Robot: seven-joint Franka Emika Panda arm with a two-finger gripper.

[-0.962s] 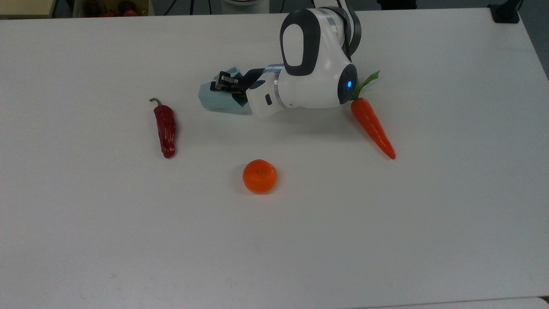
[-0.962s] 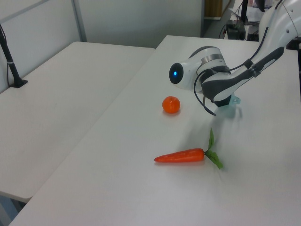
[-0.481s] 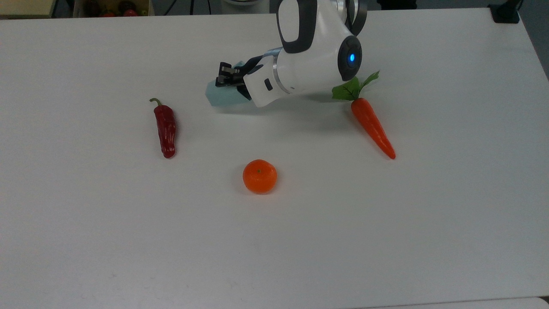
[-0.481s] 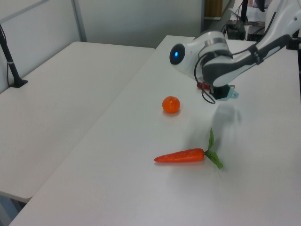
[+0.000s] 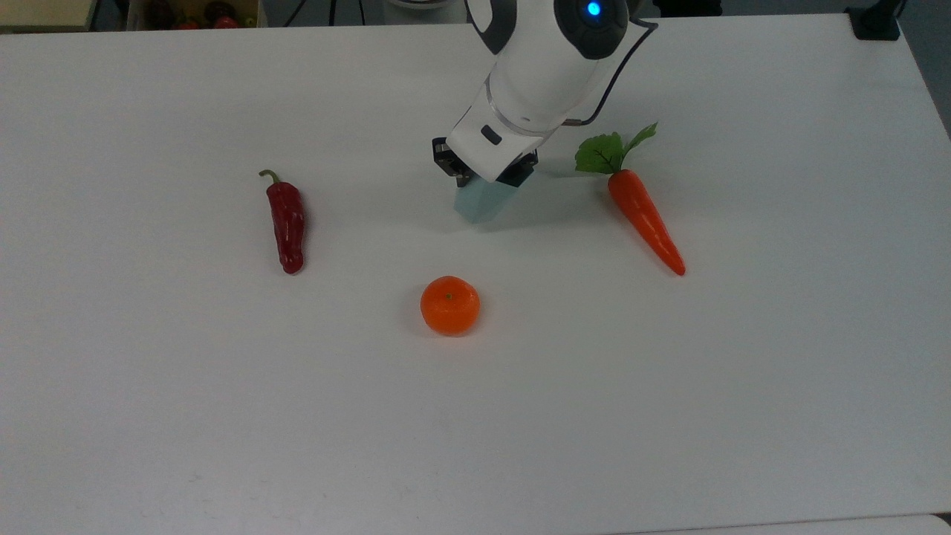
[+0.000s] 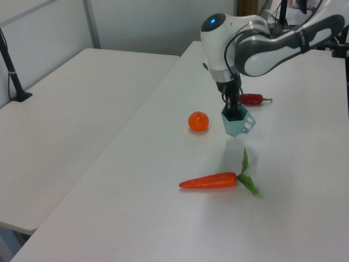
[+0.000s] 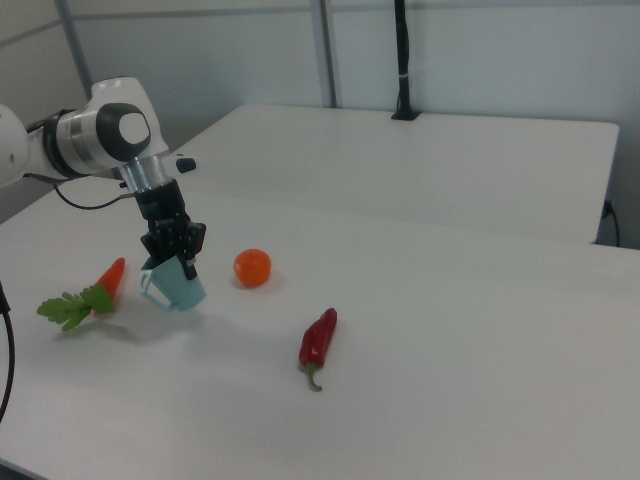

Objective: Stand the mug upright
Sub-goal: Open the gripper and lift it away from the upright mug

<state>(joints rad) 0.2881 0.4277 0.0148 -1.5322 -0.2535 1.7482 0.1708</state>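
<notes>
The mug (image 5: 481, 202) is a pale blue-green faceted cup. It hangs rim-up and slightly tilted from my gripper (image 5: 487, 177), a little above the white table (image 5: 223, 409). The gripper points down at a slant and is shut on the mug's rim wall. In the left view the mug (image 6: 235, 125) sits right of the orange, under the gripper (image 6: 234, 110), and its shadow falls lower on the table. In the right view the mug (image 7: 177, 289) hangs below the gripper (image 7: 174, 252), between the carrot and the orange. The white wrist hides the mug's opening in the top view.
An orange (image 5: 449, 305) lies in front of the mug in the top view. A red chili pepper (image 5: 287, 223) lies toward the top view's left. A carrot (image 5: 645, 215) with green leaves lies close on the top view's right. A second table (image 6: 65, 120) stands beside this one.
The wrist has swung from level to pointing down. With it the mug turned from lying on its side to rim-up, rose off the table and shifted toward the top view's right.
</notes>
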